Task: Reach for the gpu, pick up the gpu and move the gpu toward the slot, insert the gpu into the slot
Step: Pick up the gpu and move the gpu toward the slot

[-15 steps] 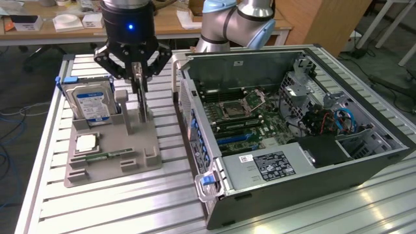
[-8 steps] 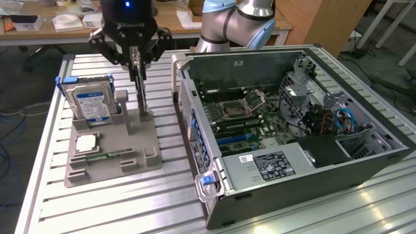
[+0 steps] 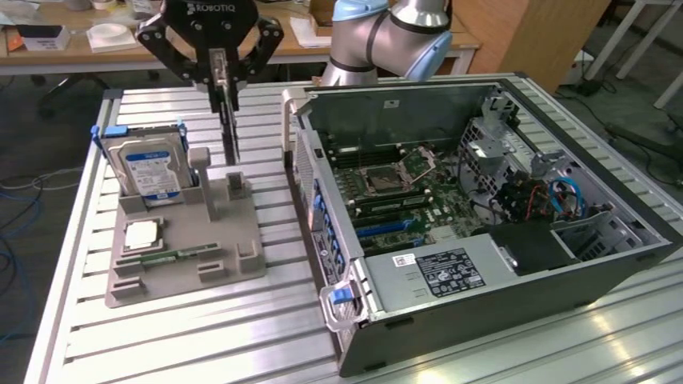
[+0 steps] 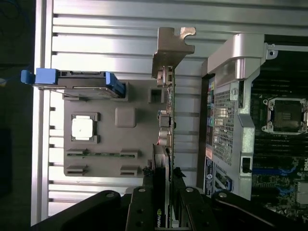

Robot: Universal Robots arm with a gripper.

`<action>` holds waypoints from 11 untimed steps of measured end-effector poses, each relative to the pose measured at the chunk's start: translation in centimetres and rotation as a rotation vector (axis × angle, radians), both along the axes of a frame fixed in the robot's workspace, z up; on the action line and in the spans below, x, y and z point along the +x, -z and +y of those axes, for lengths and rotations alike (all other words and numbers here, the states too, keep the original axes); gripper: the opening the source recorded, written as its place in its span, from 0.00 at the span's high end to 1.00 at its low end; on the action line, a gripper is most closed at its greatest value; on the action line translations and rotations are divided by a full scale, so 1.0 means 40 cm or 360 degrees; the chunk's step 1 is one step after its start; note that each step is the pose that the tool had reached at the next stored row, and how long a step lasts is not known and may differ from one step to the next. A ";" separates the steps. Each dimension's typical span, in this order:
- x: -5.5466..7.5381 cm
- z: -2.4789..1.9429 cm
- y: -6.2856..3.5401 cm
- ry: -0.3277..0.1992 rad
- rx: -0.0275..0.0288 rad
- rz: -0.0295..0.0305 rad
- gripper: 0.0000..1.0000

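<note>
Starting at the exterior view's left of the grey fixture tray (image 3: 181, 276): the blue-labelled hard drive (image 3: 149, 164) stands upright in the tray's back corner, with the square silver CPU chip (image 3: 144, 234) lying flat in a pocket just in front of it. A thin RAM stick (image 3: 176, 256) rests in the tray nearer the front.

Over the tray's case-side edge hangs the Robotiq gripper (image 3: 225, 96), jaws clamped on the gpu (image 3: 229, 136). The card hangs upright and edge-on, its lower end just above the tray's upright posts; I cannot tell whether it touches them. From the wrist, the fingers (image 4: 144, 204) pinch the card's dark edge, and the silver bracket (image 4: 171, 48) sits at the far end.

Beside the tray, on the exterior view's right, the open computer case (image 3: 597, 264) lies on the table. Its green motherboard (image 3: 449, 210) holds the slot (image 3: 386, 210), well apart from the card.
</note>
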State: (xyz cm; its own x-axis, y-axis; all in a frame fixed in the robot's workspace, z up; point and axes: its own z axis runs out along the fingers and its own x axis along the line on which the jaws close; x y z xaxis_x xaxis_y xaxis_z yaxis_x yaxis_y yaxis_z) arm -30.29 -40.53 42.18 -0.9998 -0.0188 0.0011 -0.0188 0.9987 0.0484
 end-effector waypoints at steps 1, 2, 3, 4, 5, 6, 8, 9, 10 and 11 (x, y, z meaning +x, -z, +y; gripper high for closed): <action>0.008 0.000 -0.001 0.0000 -0.00002 0.00003 0.74; 0.018 0.000 -0.003 0.0000 -0.00004 0.00007 0.74; 0.030 0.000 -0.004 0.0000 -0.00006 0.00017 0.74; 0.041 0.000 -0.004 0.0000 -0.00005 0.00028 0.74; 0.052 0.000 -0.005 0.0001 -0.00004 0.00040 0.74; 0.063 0.000 -0.005 0.0000 -0.00004 0.00052 0.74; 0.087 0.000 -0.006 0.0000 -0.00005 0.00083 0.74; 0.098 0.000 -0.006 0.0000 -0.00005 0.00096 0.74; 0.109 0.000 -0.006 0.0001 -0.00004 0.00111 0.74; 0.121 0.000 -0.006 0.0000 -0.00003 0.00127 0.74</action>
